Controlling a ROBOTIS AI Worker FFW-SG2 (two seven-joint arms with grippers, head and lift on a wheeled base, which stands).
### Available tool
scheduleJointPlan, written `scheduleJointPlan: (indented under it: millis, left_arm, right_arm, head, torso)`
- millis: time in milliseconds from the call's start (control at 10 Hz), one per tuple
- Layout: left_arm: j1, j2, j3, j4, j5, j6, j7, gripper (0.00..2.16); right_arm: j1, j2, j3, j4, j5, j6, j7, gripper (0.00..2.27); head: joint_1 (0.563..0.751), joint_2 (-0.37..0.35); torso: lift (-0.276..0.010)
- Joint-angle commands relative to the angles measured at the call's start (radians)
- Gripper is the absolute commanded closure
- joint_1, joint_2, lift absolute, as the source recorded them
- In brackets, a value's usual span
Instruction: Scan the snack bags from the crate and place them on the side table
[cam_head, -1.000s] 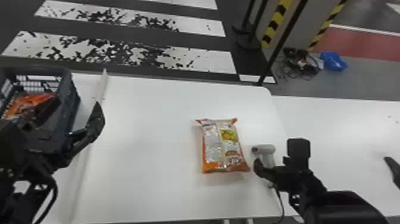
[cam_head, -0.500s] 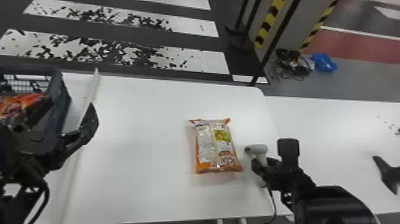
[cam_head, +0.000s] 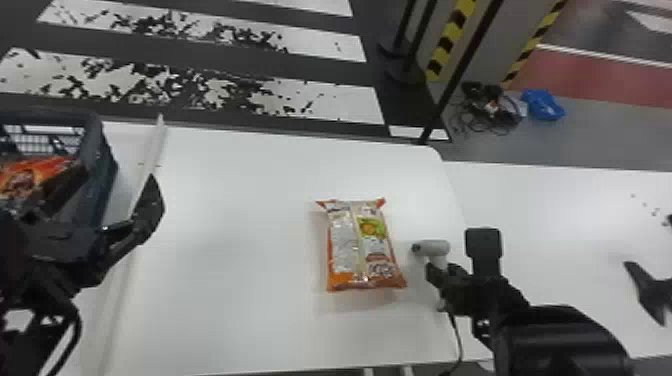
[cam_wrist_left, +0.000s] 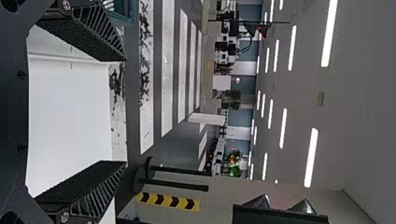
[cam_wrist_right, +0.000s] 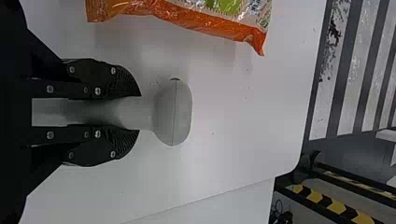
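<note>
An orange snack bag (cam_head: 362, 245) lies flat on the white table, its printed back up; part of the snack bag (cam_wrist_right: 215, 21) shows in the right wrist view. Just right of it, my right gripper (cam_head: 440, 272) holds the grey scanner (cam_head: 434, 247). In the right wrist view both fingers of the right gripper (cam_wrist_right: 126, 113) press on the handle of the scanner (cam_wrist_right: 173, 112). My left gripper (cam_head: 107, 200) is beside the crate (cam_head: 92, 150) at the left; in its wrist view the left gripper (cam_wrist_left: 123, 112) stands open, nothing between its fingers. Red-orange snack bags (cam_head: 35, 172) lie in the crate.
The main table (cam_head: 240, 210) has a raised white strip (cam_head: 150, 150) near the crate. The side table (cam_head: 550, 200) adjoins at the right, with a dark object (cam_head: 650, 290) over its right part. A cable hangs from the scanner. Black posts stand behind the tables.
The head view has shifted slightly, moving the whole scene a little leftward. The bag keeps its place on the table, and the scanner stays in my right gripper beside it.
</note>
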Motion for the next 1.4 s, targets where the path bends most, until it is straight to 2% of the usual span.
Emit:
scheduleJointPlan:
  millis: [0,500,1300]
  left_arm:
    - [0.000,-0.001,0.000,0.000,0.000,0.000,0.000,0.09]
    - [0.003,-0.003,0.000,-0.002,0.000,0.000,-0.002,0.09]
    - [0.002,0.003,0.000,-0.002,0.000,0.003,-0.005,0.09]
  right_arm:
    - [0.000,0.000,0.000,-0.041,0.000,0.016,0.000,2.26]
    - [-0.012,0.003,0.046,-0.176,-0.001,0.135,0.002,2.26]
    - [-0.101,0.011,0.155,-0.192,-0.023,0.206,0.003,2.26]
  head:
    - [0.695,-0.235]
    - [0.695,-0.208]
    - [0.695,-0.112]
  torso:
    - [-0.050]
    - [-0.050]
    - [-0.050]
